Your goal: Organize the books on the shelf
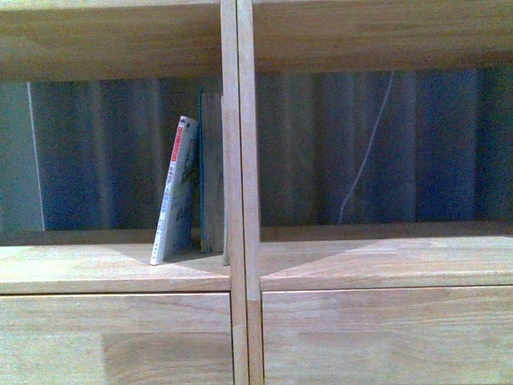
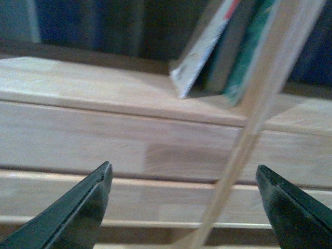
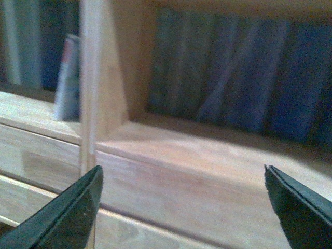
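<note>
Shelf: You face a tall light wooden shelf [image 1: 240,265] with two open boxes side by side and plain drawer fronts under them.
Books: A thin white book with a red top on its spine [image 1: 175,192] stands in the left box. It leans to the right, and its top rests on a taller thin teal-edged book [image 1: 210,168]. The teal one stands straight, right beside the middle wooden post.
Left fingers: Your left fingers [image 2: 189,207] are spread wide and hold nothing. They sit low, in front of the drawers, below the books.
Right fingers: Your right fingers [image 3: 184,207] are spread wide too, with nothing in them. They point at the right box.
What could go wrong: I think the leaning book could slide flat if you bump its bottom edge. The middle post is very close, so a wide reach may knock it.
What each view shows: Only the front view shows both books from top to bottom. The left wrist view shows the books' bottom edges up close. The right wrist view is blurry, and the post hides the teal book there.
</note>
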